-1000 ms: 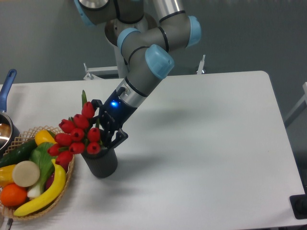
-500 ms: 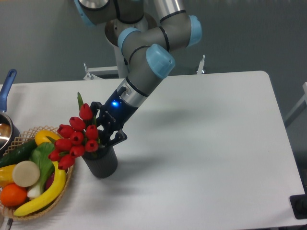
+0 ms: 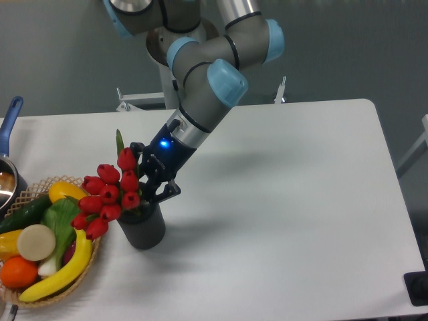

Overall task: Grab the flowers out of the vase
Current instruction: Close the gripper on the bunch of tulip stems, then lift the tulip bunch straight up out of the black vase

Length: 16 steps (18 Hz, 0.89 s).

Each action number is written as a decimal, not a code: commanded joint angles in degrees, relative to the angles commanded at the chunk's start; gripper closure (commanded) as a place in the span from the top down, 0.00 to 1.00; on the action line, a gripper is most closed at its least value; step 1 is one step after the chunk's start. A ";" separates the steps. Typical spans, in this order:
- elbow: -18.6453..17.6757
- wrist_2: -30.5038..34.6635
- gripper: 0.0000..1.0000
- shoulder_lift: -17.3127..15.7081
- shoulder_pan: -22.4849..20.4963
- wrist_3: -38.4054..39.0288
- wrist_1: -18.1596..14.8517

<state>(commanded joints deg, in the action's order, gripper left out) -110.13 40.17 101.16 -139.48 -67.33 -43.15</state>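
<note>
The flowers (image 3: 107, 194), a bunch of red tulip buds with green leaves, lean to the left out of the vase (image 3: 142, 229), a small dark grey cylinder standing on the white table. My gripper (image 3: 152, 179) reaches down from the upper right and sits at the vase's mouth, right against the bunch. Its black fingers (image 3: 166, 192) appear closed on the stems just above the rim, but the buds hide the contact. The stems' lower ends are hidden inside the vase.
A wicker basket (image 3: 93, 247) at the left front holds a banana, cucumber, orange and other produce, close beside the vase. A blue-handled pot (image 3: 9, 120) stands at the left edge. The arm's base stands behind the table's far edge.
The bunch has tilted and shifted a little over the last second: first down and left, then slightly right. The gripper has moved a little right with it. The vase stays put.
</note>
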 joint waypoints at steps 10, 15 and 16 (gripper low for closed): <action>0.79 -1.76 0.43 -3.43 -0.70 5.72 0.00; 0.88 -2.72 0.43 -5.89 -0.70 8.70 0.00; 1.14 -2.72 0.43 -6.24 -0.79 9.05 0.00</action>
<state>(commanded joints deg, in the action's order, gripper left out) -108.99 37.44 94.93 -140.27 -58.28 -43.15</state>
